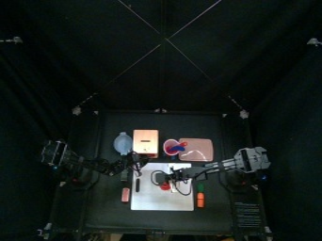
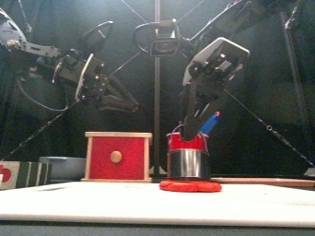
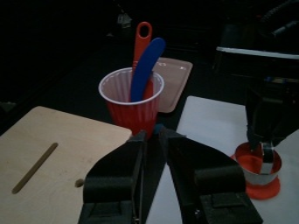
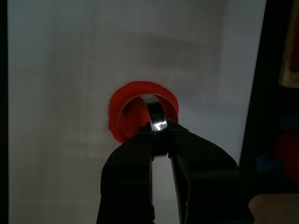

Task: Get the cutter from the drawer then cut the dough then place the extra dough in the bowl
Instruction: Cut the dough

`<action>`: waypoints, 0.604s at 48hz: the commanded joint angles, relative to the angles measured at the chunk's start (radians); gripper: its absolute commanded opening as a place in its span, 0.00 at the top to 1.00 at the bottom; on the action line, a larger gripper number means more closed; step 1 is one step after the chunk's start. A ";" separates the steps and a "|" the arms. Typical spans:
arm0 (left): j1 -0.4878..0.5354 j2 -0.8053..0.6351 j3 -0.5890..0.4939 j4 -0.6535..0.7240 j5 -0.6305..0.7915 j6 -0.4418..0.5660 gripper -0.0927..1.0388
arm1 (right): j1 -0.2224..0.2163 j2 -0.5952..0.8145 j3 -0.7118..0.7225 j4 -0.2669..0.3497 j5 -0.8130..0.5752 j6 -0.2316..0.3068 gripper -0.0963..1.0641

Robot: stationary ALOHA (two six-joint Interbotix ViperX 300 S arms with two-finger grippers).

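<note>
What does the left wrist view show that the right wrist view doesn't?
Only the left wrist view clearly shows the red cup holding a blue toy knife and a red toy knife, the flat pink tray, the pale wooden box and the left gripper, open and empty.
Only the right wrist view looks straight down on the right gripper, shut on the round metal cutter; its edge holds just dim slivers.
Both show that cutter on the red dough disc, on the white cutting board.
</note>
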State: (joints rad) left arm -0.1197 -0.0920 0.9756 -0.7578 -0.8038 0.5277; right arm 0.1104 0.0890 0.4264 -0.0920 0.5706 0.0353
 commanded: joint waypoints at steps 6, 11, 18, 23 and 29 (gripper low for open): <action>-0.006 -0.015 -0.020 0.003 -0.011 0.002 0.36 | 0.012 -0.011 0.002 0.005 -0.020 0.000 0.57; -0.006 -0.017 -0.020 0.003 -0.011 0.000 0.34 | 0.015 -0.014 0.011 0.009 -0.046 0.003 0.52; -0.012 -0.017 -0.018 0.002 -0.011 0.000 0.34 | 0.012 -0.012 0.018 0.034 -0.069 0.005 0.39; -0.015 -0.015 -0.020 0.000 -0.011 0.000 0.34 | 0.011 -0.015 0.017 0.034 -0.080 0.005 0.32; -0.020 -0.017 -0.018 0.000 -0.011 0.000 0.34 | 0.011 -0.026 0.015 0.025 -0.092 0.003 0.28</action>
State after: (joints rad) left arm -0.1335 -0.0951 0.9741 -0.7593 -0.8038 0.5277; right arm 0.1227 0.0936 0.4556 -0.0644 0.4939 0.0383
